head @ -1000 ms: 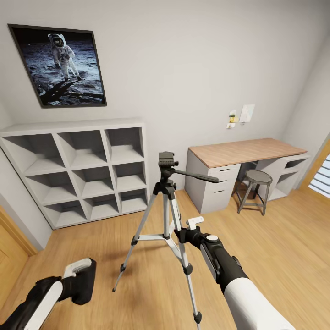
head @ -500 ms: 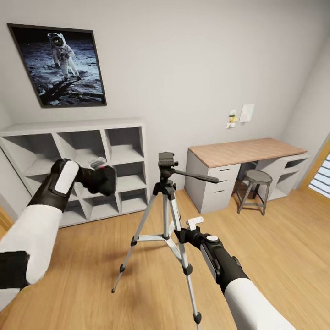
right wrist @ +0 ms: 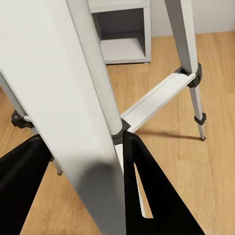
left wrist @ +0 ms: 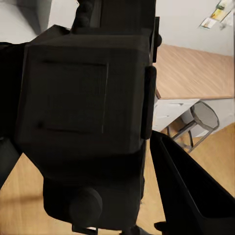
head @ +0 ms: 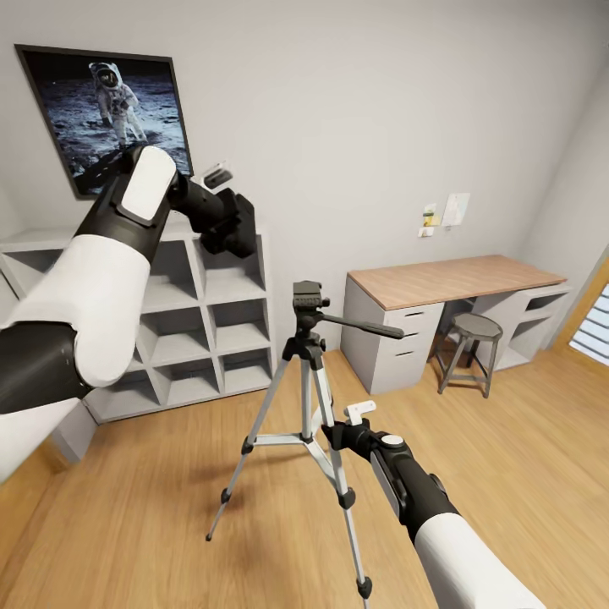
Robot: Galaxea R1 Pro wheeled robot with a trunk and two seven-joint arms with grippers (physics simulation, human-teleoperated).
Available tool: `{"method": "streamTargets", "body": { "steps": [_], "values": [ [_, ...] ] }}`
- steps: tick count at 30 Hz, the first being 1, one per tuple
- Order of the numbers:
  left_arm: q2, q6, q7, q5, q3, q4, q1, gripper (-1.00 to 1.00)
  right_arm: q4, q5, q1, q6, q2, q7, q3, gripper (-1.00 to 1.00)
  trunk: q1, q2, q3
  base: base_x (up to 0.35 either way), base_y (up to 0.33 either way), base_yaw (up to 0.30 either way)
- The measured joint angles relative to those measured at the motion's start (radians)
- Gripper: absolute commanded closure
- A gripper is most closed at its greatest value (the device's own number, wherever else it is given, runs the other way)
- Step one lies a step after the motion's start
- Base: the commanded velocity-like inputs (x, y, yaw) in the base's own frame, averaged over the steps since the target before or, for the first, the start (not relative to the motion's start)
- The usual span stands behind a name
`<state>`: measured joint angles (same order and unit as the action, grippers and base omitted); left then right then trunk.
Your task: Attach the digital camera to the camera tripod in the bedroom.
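Note:
The camera tripod (head: 306, 372) stands on the wood floor in mid-room, its black head (head: 309, 296) bare on top and its pan handle (head: 365, 324) pointing right. My right gripper (head: 341, 430) is shut on one silver leg (right wrist: 73, 98), which runs between the black fingers (right wrist: 159, 196). My left arm is raised high, up and left of the tripod head. Its gripper (head: 230, 218) is shut on the digital camera (left wrist: 83, 98), a dark box pressed between the fingers (left wrist: 191, 191). The camera's red button is hidden.
A white cube shelf (head: 211, 330) stands against the wall behind the tripod, below the astronaut poster (head: 93, 101). To the right are the wood-topped white desk (head: 448, 283) and a grey round stool (head: 474, 347). Open wood floor (head: 524, 474) lies around the tripod.
My left arm has swung up from near the floor to above the height of the tripod head, carrying the camera. The right arm and the tripod have stayed put.

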<state>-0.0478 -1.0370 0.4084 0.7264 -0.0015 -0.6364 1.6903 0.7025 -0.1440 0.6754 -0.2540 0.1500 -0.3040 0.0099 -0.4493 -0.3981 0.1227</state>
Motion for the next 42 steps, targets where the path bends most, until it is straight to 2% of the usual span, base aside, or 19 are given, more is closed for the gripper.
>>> {"method": "streamTargets", "body": {
  "steps": [5,14,18,20,21,22,23,25,30,35,38,42],
  "values": [
    [-0.037,0.002,0.003,0.004,0.001,-0.015,0.005,1.00,0.000,0.001,-0.001,0.000,0.000,0.000,0.000,1.00,0.000,0.000,0.000,0.000,0.000,0.000],
    [-0.050,0.003,0.010,-0.005,-0.004,-0.004,0.006,1.00,0.000,0.002,0.000,0.000,0.000,0.001,0.000,1.00,0.000,0.000,0.000,0.000,0.000,0.000],
    [-0.054,0.005,0.057,-0.021,-0.007,-0.014,0.006,1.00,0.001,0.001,-0.001,0.000,0.001,0.001,0.000,1.00,0.000,0.000,0.000,0.000,0.000,0.000],
    [-0.057,0.006,0.107,-0.026,-0.009,-0.023,0.007,1.00,0.001,0.001,-0.001,-0.001,0.001,0.001,0.000,1.00,0.000,0.000,0.000,0.000,0.000,0.000],
    [-0.077,0.006,0.178,-0.034,-0.036,-0.044,0.007,1.00,0.001,0.000,-0.001,-0.001,0.000,0.000,0.000,1.00,0.000,0.000,0.000,0.000,0.000,0.000],
    [-0.083,0.011,0.189,-0.019,-0.050,-0.049,0.007,1.00,0.001,0.001,-0.001,-0.001,0.000,0.000,0.001,1.00,0.000,0.000,0.000,0.000,0.000,0.000],
    [-0.088,0.010,0.197,-0.024,-0.066,-0.053,0.007,1.00,0.001,0.001,-0.001,-0.001,0.000,0.000,0.000,1.00,0.000,0.000,0.000,0.000,0.000,0.000],
    [-0.099,0.013,0.216,-0.022,-0.136,-0.071,0.007,1.00,0.001,0.001,-0.001,-0.002,0.000,0.000,0.001,1.00,0.000,0.000,0.000,0.000,0.000,0.000],
    [-0.104,0.015,0.227,-0.021,-0.204,-0.082,0.007,1.00,0.002,0.002,0.000,-0.002,0.000,0.000,0.001,1.00,0.000,0.000,0.000,0.000,0.000,0.000],
    [-0.102,0.017,0.208,-0.014,-0.226,-0.087,0.007,1.00,0.002,0.002,-0.001,-0.002,0.000,0.001,0.001,1.00,0.000,0.000,0.000,0.000,0.000,0.000],
    [-0.094,0.016,0.151,-0.010,-0.230,-0.089,0.007,1.00,0.002,0.003,-0.001,-0.002,0.000,0.001,0.001,1.00,0.000,0.000,0.000,0.000,0.000,0.000],
    [-0.069,0.022,-0.041,-0.009,-0.233,-0.090,0.007,1.00,0.002,0.003,0.000,-0.003,0.000,0.002,0.001,1.00,0.000,0.000,0.000,0.000,0.000,0.000]
  ]
}}
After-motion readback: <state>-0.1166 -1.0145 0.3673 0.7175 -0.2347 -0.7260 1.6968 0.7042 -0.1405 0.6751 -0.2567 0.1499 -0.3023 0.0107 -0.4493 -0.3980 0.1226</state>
